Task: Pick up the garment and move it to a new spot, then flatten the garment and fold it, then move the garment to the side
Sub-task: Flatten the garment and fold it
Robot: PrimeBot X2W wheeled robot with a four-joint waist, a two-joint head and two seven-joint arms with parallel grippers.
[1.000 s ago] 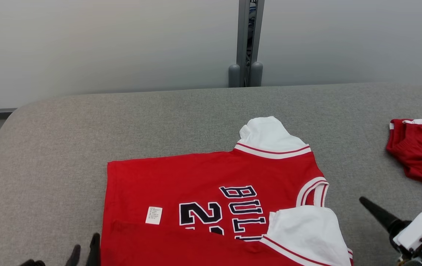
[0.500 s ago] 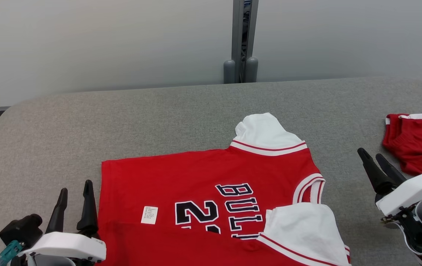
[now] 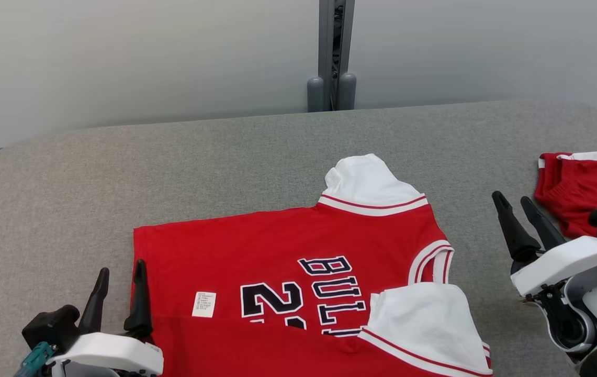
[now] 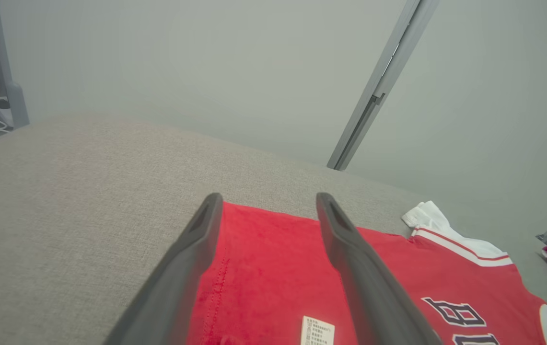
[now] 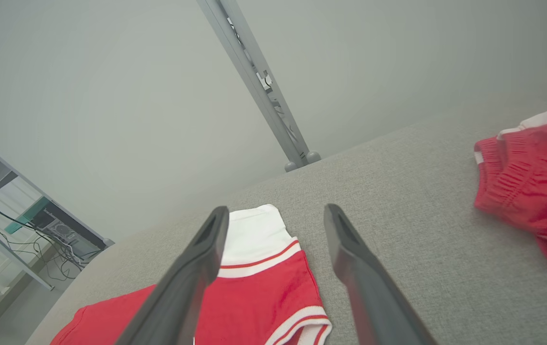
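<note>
Clearly, left end effector (image 3: 122, 267) and right end effector (image 3: 511, 198) spread wide, gripping nothing.

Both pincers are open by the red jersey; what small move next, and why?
Probably lower the left pincer onto the left edge of the red jersey: its jaws stand open over that edge, holding nothing, and the garment looks only partly folded.

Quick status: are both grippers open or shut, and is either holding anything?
Left gripper: open, holding nothing, at the jersey's edge.
Right gripper: open, holding nothing, to the jersey's right.
</note>
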